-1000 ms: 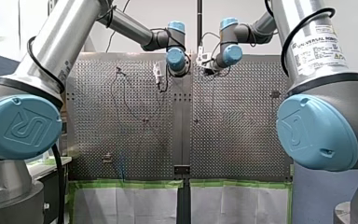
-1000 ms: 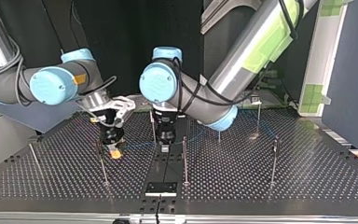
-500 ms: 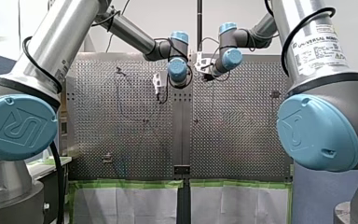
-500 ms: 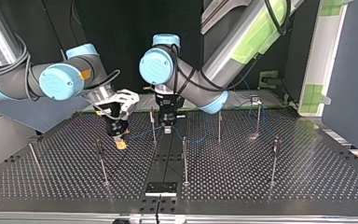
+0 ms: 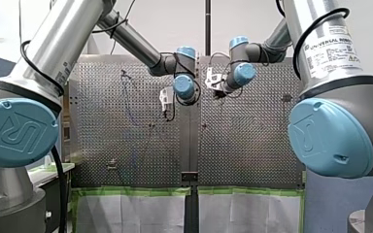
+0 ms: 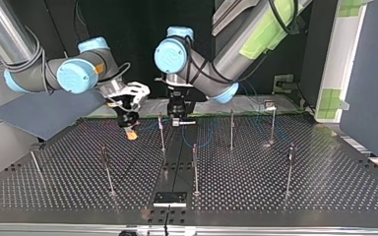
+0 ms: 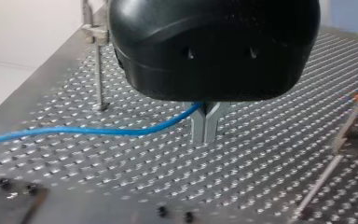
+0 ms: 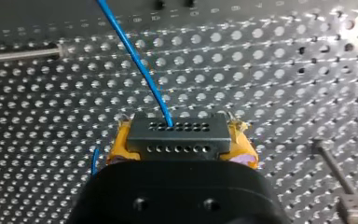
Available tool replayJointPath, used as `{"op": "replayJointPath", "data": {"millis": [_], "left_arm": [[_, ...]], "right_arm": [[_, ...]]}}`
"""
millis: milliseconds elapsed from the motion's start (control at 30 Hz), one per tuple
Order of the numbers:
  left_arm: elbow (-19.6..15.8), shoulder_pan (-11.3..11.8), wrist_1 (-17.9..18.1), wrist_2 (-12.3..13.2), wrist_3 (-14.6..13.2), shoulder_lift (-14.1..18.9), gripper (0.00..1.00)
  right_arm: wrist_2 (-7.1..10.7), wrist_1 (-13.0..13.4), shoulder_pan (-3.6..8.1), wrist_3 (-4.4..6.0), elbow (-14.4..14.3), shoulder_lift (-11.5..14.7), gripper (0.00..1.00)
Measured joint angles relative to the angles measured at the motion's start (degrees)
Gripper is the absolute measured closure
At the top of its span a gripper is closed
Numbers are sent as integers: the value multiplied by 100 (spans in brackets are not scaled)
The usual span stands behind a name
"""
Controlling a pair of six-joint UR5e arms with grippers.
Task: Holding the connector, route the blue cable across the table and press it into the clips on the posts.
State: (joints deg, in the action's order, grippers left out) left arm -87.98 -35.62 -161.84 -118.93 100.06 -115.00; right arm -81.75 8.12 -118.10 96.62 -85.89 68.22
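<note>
1. Both pincers have moved in the last second. My right gripper and my left gripper were farther out over the table. They now hang above the table, drawn back toward my arms' bases. I judge the blue cable is being carried toward a next clip, not pressed in yet.
2. My right gripper is closed narrow, its yellow pads clamped on either end of the black connector. The cable leaves the connector's front face and runs ahead of the gripper.
3. My left gripper's metal fingers stand almost together, pinching the cable, which trails off to one side just over the table.
4. One post stands between the two grippers. Beyond my left gripper another post carries a clip, and the cable passes beside it, not in it.
</note>
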Motion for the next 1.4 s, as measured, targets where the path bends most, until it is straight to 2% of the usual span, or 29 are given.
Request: {"op": "replayJointPath", "data": {"millis": [300,433,633,733,833,1100,1400], "left_arm": [[-499,-19,498,318,28,-284,100],[-711,-12,704,379,51,-347,100],[-989,16,826,430,58,-363,100],[-1023,30,869,488,64,-407,100],[-996,38,963,609,96,-522,100],[-798,62,1318,1035,365,-909,100],[-652,146,1341,1172,416,-954,100]], "right_arm": [[-8,521,-37,-1,-523,-15,98],[-13,748,-20,-1,-757,-20,98],[-22,894,4,-42,-1088,-27,98],[-30,991,15,-116,-1214,-34,98],[-34,1098,34,-148,-1278,-39,98],[-32,1188,94,-159,-1303,-133,98],[-13,1260,215,-169,-1301,-415,98]]}}
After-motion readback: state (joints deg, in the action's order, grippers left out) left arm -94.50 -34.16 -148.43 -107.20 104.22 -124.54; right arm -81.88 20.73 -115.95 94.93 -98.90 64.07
